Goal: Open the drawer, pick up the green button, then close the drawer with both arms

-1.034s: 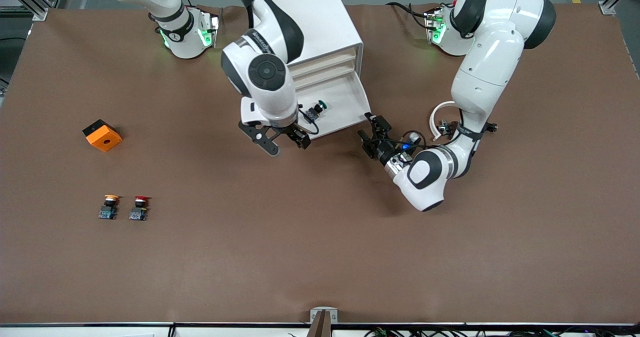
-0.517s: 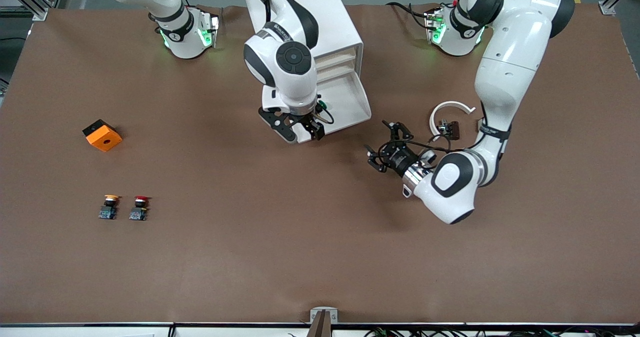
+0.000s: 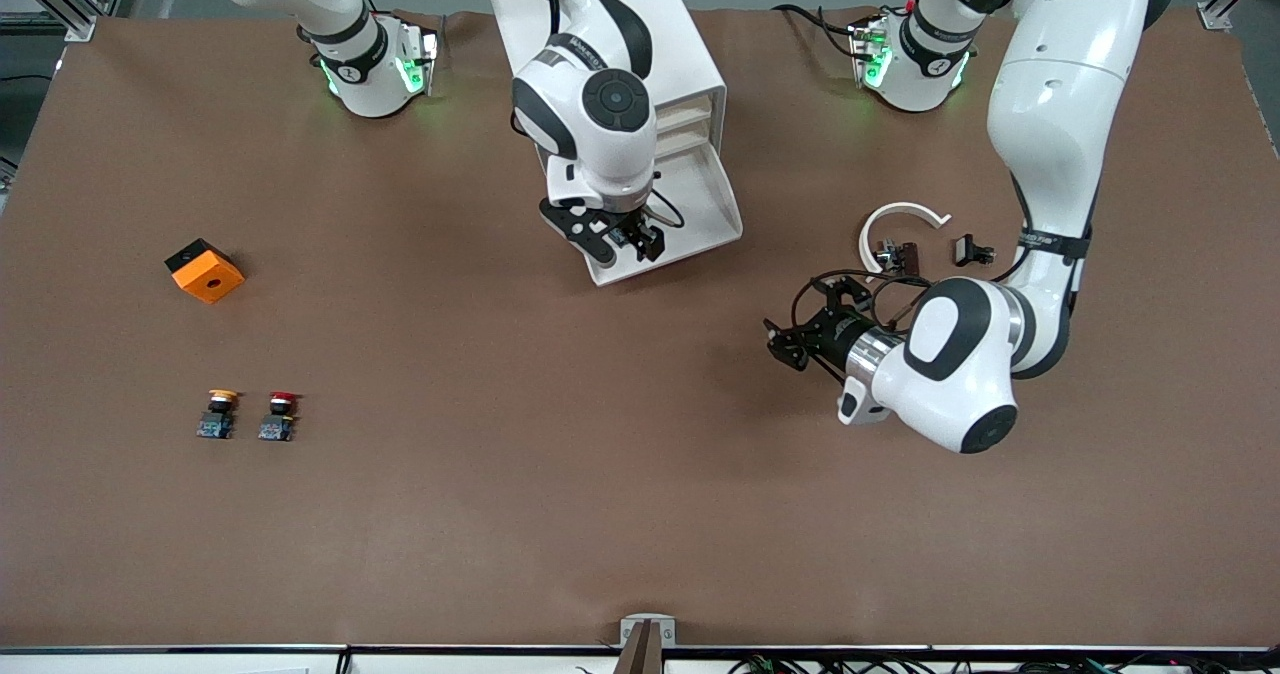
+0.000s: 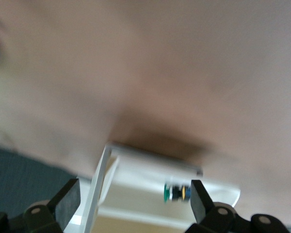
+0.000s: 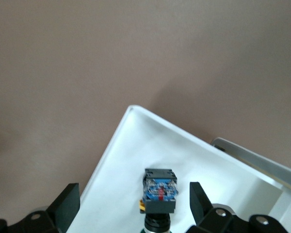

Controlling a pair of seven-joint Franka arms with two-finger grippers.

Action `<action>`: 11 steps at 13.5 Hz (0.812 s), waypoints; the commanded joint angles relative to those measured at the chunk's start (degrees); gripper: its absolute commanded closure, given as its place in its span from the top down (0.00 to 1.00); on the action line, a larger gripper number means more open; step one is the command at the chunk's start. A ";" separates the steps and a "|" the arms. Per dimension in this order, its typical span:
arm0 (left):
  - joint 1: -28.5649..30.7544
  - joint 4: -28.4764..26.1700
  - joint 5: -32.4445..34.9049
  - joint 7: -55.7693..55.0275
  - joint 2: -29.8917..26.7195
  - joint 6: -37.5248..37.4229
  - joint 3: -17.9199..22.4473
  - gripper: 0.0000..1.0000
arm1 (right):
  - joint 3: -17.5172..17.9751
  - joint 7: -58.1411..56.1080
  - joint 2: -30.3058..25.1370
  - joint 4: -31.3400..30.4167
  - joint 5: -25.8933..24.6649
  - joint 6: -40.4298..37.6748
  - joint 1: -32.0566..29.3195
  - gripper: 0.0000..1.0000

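- The right claw (image 3: 622, 241) hangs over the pulled-out drawer (image 3: 700, 216), its fingers spread with nothing between them.
- The right wrist view shows what the front view hides under that claw: the button (image 5: 159, 190) lies in the drawer (image 5: 131, 170) between the two spread fingers (image 5: 63, 204), bluish base toward the camera, not touched by either.
- The left claw (image 3: 793, 340) is over bare worktop (image 3: 640, 474), nearer the front camera than the drawer and toward the left arm's end; its fingers are spread and empty.
- The left wrist view, blurred, catches the drawer (image 4: 150, 167) from the side with the green-capped button (image 4: 177, 192) lying in it.
- The drawer is the lowest one of the white cabinet (image 3: 650, 44).
- A white curved piece (image 3: 900, 216) and small dark parts lie near the left arm.
- An orange block (image 3: 204, 270), a yellow-capped button (image 3: 217, 412) and a red-capped button (image 3: 279, 414) sit well apart toward the right arm's end.
- Brown worktop nearer the front camera is open.
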 commanded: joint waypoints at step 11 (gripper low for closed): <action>-1.99 -1.19 14.61 4.06 -4.84 22.38 -0.36 1.00 | -0.59 -0.34 2.78 -0.70 -0.89 0.20 2.75 1.00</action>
